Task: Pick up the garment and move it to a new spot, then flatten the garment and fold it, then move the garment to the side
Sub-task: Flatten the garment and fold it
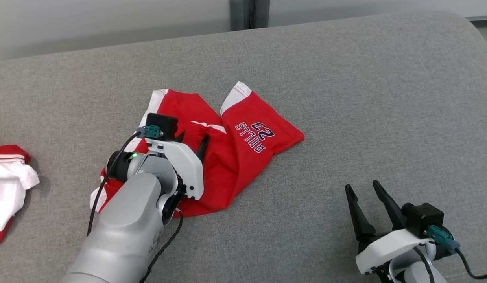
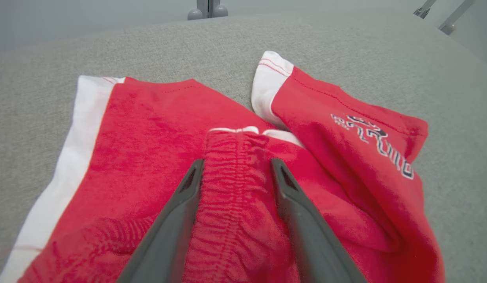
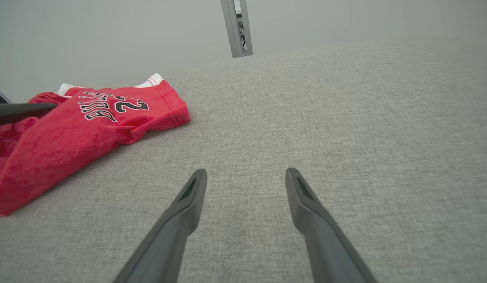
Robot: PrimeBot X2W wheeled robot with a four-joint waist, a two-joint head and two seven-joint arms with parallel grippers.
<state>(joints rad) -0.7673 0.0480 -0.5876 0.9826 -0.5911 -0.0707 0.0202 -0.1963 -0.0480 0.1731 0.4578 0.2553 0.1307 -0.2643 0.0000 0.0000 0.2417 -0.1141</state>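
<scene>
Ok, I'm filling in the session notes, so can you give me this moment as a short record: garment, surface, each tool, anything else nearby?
garment: red shorts, white trim, crumpled, one leg printed with 23
surface: grey fabric cushion
left tool: open, fingers astride the gathered waistband
right tool: open, over bare cushion, apart from the shorts
other: red-and-white cloth at the head view's left edge
task stage: shorts not yet flattened or folded

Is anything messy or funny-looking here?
Yes. The red shorts lie crumpled, not flat, on the gray cushion: their legs splay apart, and the waistband is bunched into a ridge between the open fingers of the left gripper. More red and white cloth sits heaped at the left edge.
</scene>
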